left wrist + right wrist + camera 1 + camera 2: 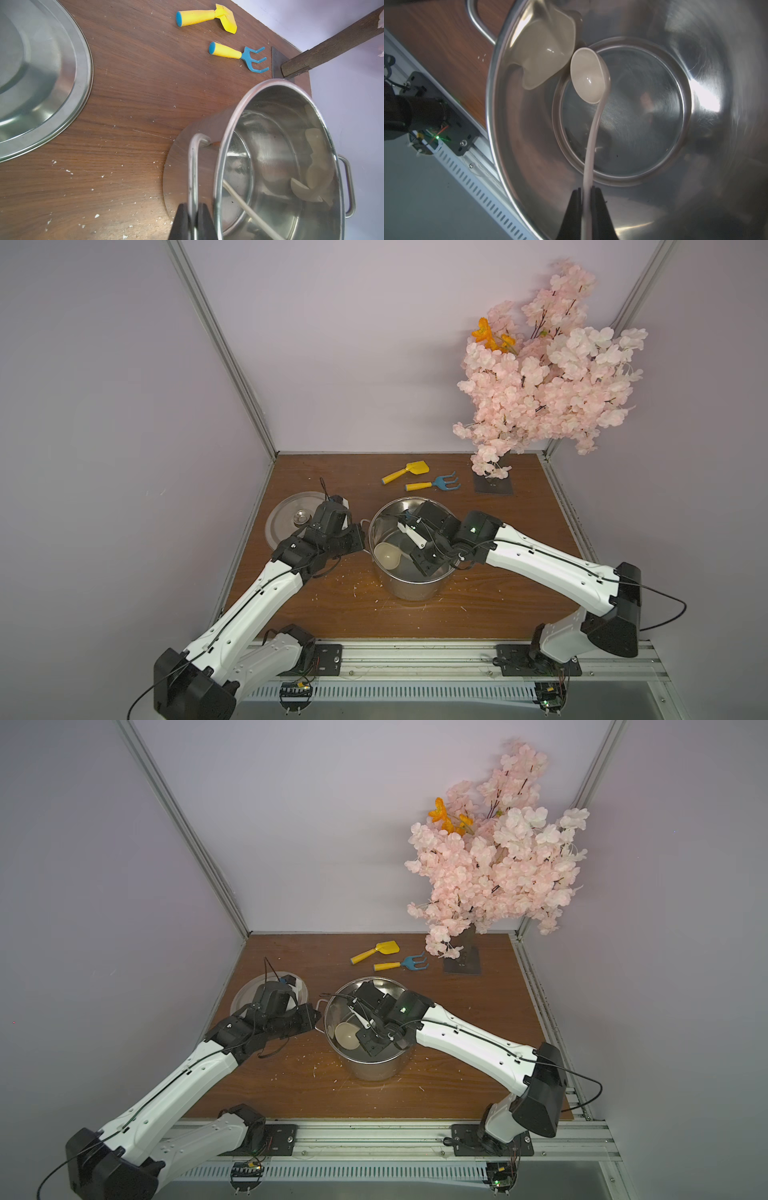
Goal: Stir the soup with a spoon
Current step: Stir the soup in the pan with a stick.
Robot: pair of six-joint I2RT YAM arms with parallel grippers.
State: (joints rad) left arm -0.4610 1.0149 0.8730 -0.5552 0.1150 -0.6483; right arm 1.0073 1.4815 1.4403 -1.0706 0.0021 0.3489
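Note:
The large steel pot (397, 501) stands mid-table in both top views. No liquid soup can be made out; its inside (633, 116) is bare shiny steel. The cream spoon's bowl (588, 76) hangs low inside the pot near the wall, also seen from above (386, 556) (348, 1036). My right gripper (587, 190) reaches into the pot and is shut on the spoon's slim handle (591, 145). My left gripper (193, 207) is shut on the pot's side handle (193, 166), at the pot's left side in a top view (360, 537).
A flat steel lid (286, 510) lies left of the pot, partly under my left wrist. A yellow toy shovel (405, 472) and a blue rake (434, 484) lie behind the pot. A pink blossom tree (548, 364) stands back right. White crumbs (361, 585) dot the wooden table.

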